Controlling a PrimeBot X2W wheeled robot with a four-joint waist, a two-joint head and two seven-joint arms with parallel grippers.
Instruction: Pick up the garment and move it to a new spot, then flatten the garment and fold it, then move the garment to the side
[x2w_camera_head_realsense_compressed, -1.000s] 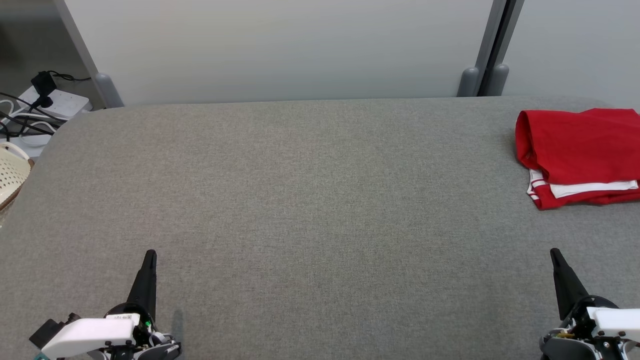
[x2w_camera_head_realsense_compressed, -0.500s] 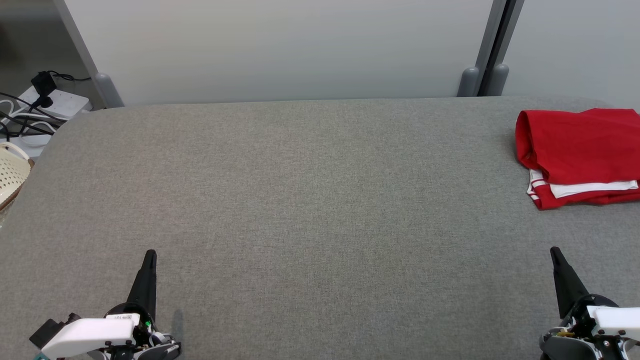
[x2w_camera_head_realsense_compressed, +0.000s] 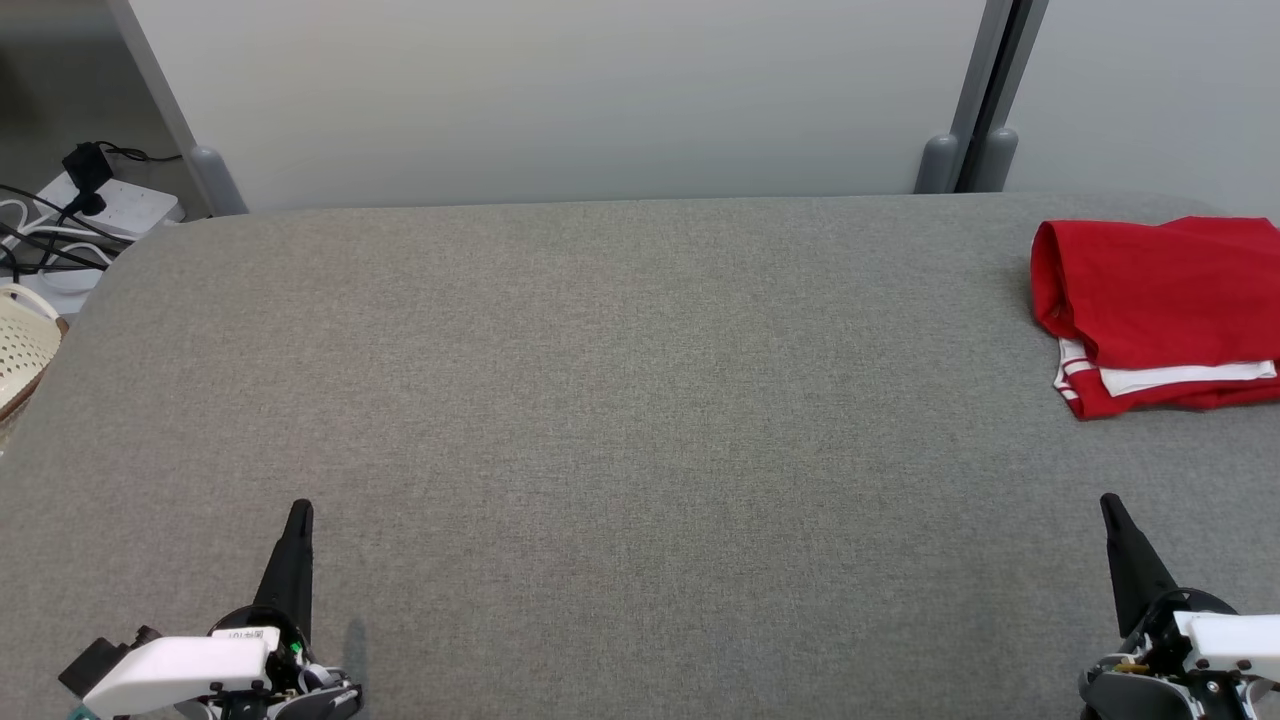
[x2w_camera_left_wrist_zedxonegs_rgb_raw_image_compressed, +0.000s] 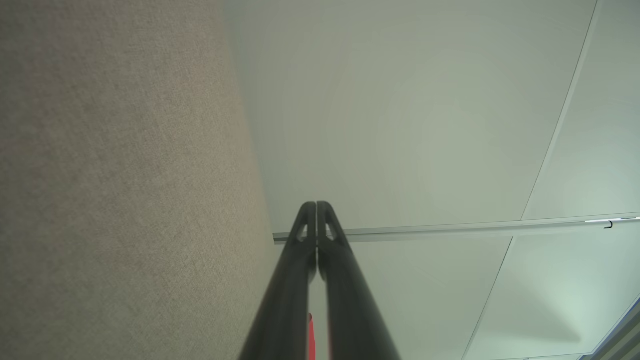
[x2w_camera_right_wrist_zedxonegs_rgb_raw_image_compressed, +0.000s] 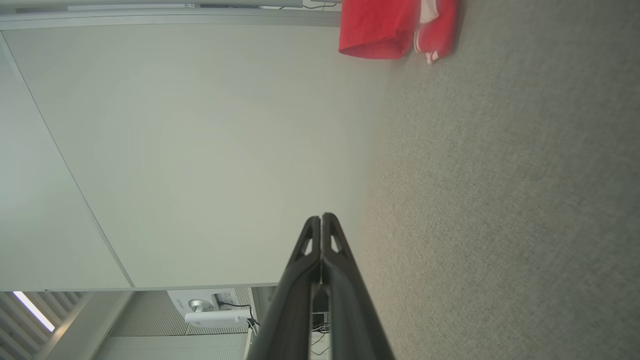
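Head view. Left tool (x2w_camera_head_realsense_compressed: 298, 510), 7 o'clock: fingers together, empty. Grey fabric-covered desk (x2w_camera_head_realsense_compressed: 640, 400). Right tool (x2w_camera_head_realsense_compressed: 1108, 503), 5 o'clock: fingers together, empty. Folded red cloth garment with white trim (x2w_camera_head_realsense_compressed: 1160, 290), 2 o'clock: likely soft, light, limp; pinch its rounded left fold.

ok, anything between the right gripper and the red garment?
Nothing visible. Only bare grey table lies between the shut right gripper and the folded red garment, which sits ahead of it at the table's far right.

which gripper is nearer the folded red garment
Right. The right gripper is on the near side of the red garment, not touching; the left gripper is far across to the left.
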